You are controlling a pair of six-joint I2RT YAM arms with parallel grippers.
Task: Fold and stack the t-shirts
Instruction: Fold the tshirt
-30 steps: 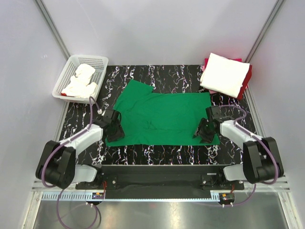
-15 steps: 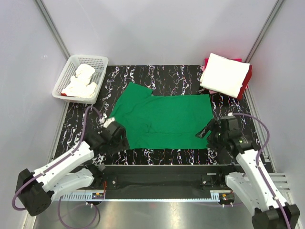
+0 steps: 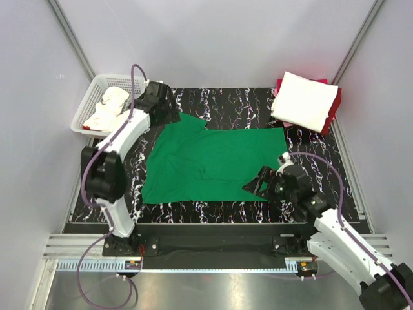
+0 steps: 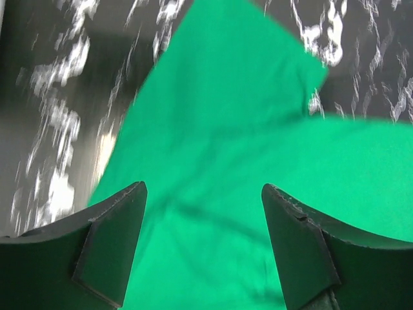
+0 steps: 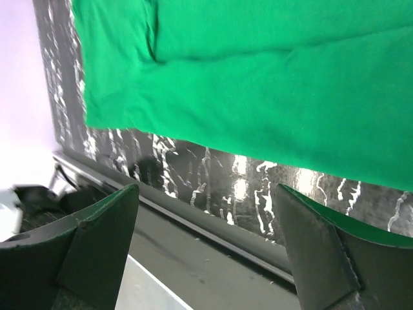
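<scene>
Left tool [image 3: 164,108]: jaws spread, nothing between them. In the left wrist view I have it [image 4: 201,191] hanging over the far-left sleeve of the green t-shirt [image 3: 216,161]. Right tool [image 3: 257,186]: jaws spread, nothing held. In the right wrist view I have it [image 5: 206,188] over the shirt's near-right hem, at the front edge of the surface [image 3: 316,169]. Green t-shirt: lies spread flat at the centre of the black marbled surface, one sleeve pointing to the far left. White t-shirt [image 3: 304,98]: folded, resting on a folded red t-shirt [image 3: 335,113] at the far-right corner. White mesh basket [image 3: 90,98]: far-left corner, just beside the left tool, holding crumpled white cloth [image 3: 108,111].
</scene>
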